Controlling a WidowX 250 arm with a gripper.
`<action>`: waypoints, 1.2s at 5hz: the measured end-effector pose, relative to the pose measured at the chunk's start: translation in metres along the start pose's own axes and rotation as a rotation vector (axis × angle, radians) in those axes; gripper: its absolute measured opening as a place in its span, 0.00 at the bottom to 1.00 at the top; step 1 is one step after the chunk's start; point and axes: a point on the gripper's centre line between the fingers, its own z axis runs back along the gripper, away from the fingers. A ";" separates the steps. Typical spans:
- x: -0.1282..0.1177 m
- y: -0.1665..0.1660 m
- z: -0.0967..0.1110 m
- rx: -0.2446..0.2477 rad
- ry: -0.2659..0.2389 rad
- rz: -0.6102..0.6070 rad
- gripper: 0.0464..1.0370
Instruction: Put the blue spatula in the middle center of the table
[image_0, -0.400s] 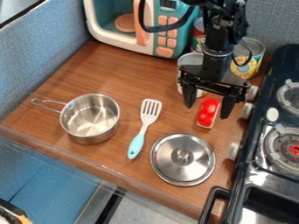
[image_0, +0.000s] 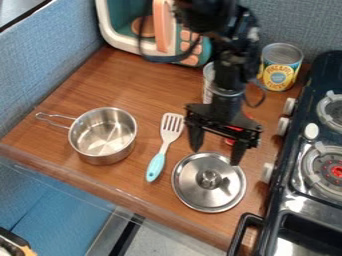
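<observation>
Spatula (image_0: 164, 146) lies ungrasped, handle (image_0: 155, 167) toward the counter's (image_0: 80, 177) front edge. Step: approach. Gripper (image_0: 215, 157) fingers stand wide apart, empty. Next: align over the handle, lower, close.

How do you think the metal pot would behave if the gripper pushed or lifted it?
The pot looks thin-walled and empty, so probably fairly light for its size. Its flat-looking stance suggests it would slide rather than tip. The smooth, shiny wall may be slippery, though the wire handle seems stiff.
</observation>
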 end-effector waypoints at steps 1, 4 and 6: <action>-0.029 0.023 0.006 -0.007 -0.051 0.036 0.96; -0.051 0.054 0.000 0.024 -0.093 0.046 0.96; -0.043 0.070 -0.024 0.027 -0.036 0.075 0.90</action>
